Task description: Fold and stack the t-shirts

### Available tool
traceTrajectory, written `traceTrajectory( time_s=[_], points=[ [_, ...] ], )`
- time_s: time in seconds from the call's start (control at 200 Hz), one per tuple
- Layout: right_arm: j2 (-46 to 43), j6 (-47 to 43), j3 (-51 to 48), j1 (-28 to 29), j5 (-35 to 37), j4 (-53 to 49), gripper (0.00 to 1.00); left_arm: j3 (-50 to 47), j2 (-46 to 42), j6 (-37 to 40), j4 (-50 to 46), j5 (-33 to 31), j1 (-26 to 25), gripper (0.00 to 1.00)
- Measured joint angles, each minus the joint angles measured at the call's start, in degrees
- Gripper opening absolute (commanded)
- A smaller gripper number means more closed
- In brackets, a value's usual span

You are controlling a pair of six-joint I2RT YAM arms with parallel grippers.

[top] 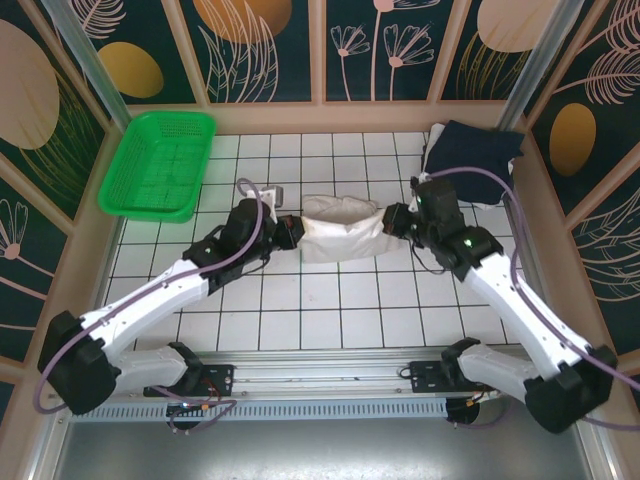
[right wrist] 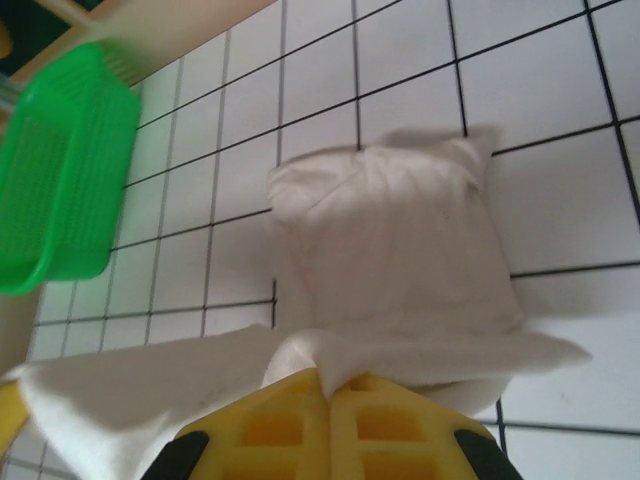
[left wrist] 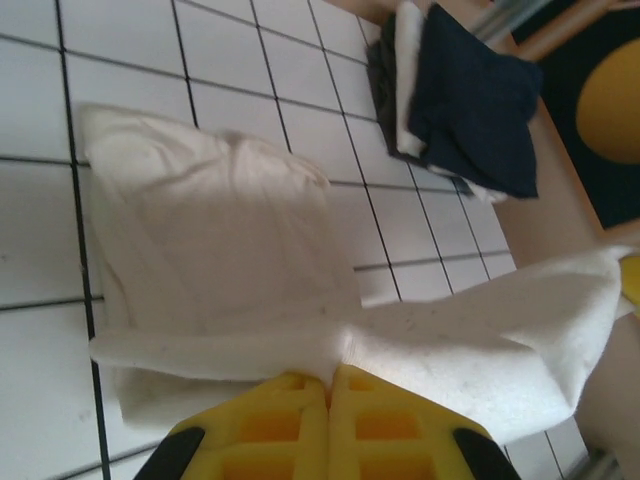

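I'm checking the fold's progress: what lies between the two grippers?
The cream t-shirt, a folded bundle, spans that stretch in the top view; the left gripper and right gripper are each shut on one end.

The left arm [top: 150,290] and right arm [top: 520,310] are clad in white shells joined by black housings. Lavender cables [top: 480,169] are looped alongside. Yellow, grid-moulded jaws are fitted; a green light [top: 467,240] is lit on the right arm.

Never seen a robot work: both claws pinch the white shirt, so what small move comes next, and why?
Probably lift it together: the left gripper and right gripper are shut on the ends of the folded cream t-shirt, and the navy t-shirt lies folded far right.
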Motion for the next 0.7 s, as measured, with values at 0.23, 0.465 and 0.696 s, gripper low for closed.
traceTrajectory(
  time_s=[0.23,0.465,0.696],
  points=[
    [14.67,-3.54,3.65,-7.5,-4.61,4.24,0.0,7.02,12.59,1.49,-1.11,0.44,5.7,0.0],
    [23.23,-5.99,8.35,-10.6,-9.29,7.06,0.0,11.65,19.71,2.82,-2.84,2.05,8.98,0.0],
    [34.05,-8.28,15.1,-13.38,-12.57,8.41,0.0,19.08,28.83,4.59,-3.43,4.02,11.78,0.08]
  ],
)
